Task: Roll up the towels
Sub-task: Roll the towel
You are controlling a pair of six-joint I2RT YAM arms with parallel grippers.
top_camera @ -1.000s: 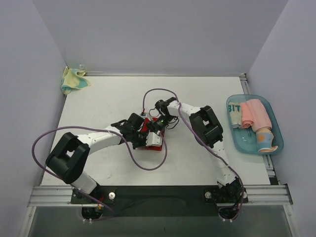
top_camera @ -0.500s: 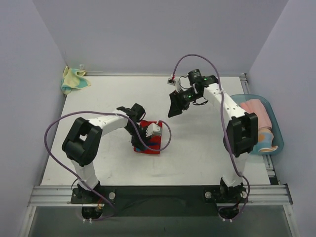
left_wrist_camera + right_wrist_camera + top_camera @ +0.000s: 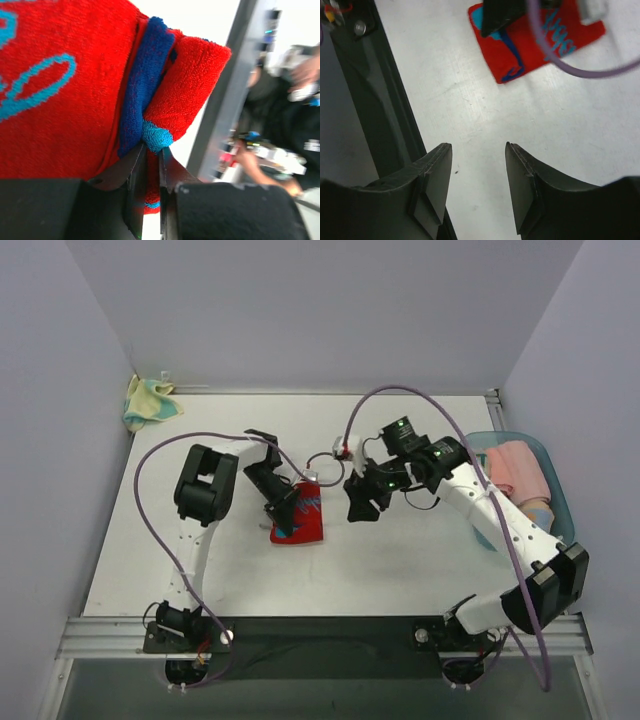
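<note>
Red towel point(image 3: 306, 525) mid-table point(image 3: 420, 560), folded into a flat wedge; fuzzy terry, blue border, teal script. L gripper point(image 3: 152, 151) clamped on its thick folded corner. R gripper point(image 3: 478, 159) fingers apart, nothing between, just beside towel. Pale yellow towel point(image 3: 148, 402) crumpled, far-L corner.

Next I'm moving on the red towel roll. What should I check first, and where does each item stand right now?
1. Grip: ok, left hand pinches a folded corner of the red towel.
2. Free hand: ok, right hand is open and empty.
3. Clearance: ok, right hand hovers over the table beside the towel, not touching it.
4. First roll: not ok, red towel lies folded, unrolled.
5. Second roll: not ok, yellow towel sits crumpled in the far-left corner.
6. Snag risk: cannot tell, purple cable passes close by the red towel.
</note>
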